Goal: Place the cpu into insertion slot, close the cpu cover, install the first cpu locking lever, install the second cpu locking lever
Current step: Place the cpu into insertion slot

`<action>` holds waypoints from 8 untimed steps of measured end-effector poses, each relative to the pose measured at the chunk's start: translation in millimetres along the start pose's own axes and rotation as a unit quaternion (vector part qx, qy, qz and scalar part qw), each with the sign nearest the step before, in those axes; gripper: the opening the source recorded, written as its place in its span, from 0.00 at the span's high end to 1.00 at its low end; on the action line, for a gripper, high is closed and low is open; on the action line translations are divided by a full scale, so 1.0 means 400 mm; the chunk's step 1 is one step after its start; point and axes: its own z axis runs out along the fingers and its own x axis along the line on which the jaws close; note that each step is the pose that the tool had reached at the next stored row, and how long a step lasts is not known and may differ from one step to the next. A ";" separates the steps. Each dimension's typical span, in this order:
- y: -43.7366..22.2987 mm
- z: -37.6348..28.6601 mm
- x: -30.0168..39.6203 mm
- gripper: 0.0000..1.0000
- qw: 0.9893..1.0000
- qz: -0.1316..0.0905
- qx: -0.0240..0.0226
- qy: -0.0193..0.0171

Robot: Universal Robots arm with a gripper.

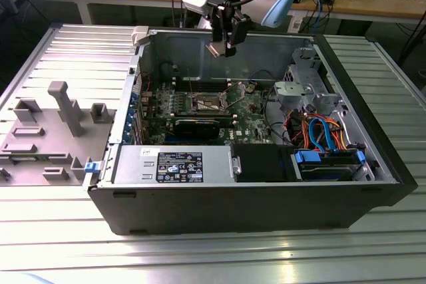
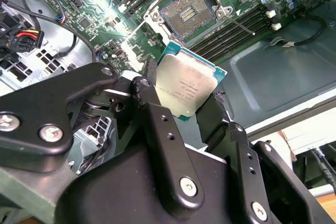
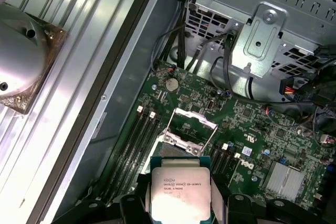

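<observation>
Ribbed metal table [image 1: 213, 257] bears open case [image 1: 233, 207]; hand [image 2: 184, 92] grips cpu [image 3: 180, 192].

Above the insertion slot [image 2: 191, 11], open air — raised cpu cover [image 3: 196, 117] at its edge.

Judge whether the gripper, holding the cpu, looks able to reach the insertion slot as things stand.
Probably yes: the gripper holds the cpu over the open case, the cpu cover is swung up, and the insertion slot lies bare below.
</observation>
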 end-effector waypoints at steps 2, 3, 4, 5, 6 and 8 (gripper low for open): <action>0.000 0.000 0.000 0.46 1.000 0.001 0.000 0.000; 0.000 0.000 0.000 0.46 1.000 0.001 0.000 0.000; 0.000 0.000 0.000 0.46 1.000 0.001 0.000 0.000; 0.000 0.000 0.000 0.46 1.000 0.001 0.000 0.000; 0.000 0.000 0.000 0.46 1.000 0.002 0.000 0.000; 0.000 0.000 0.000 0.46 1.000 0.002 0.000 0.000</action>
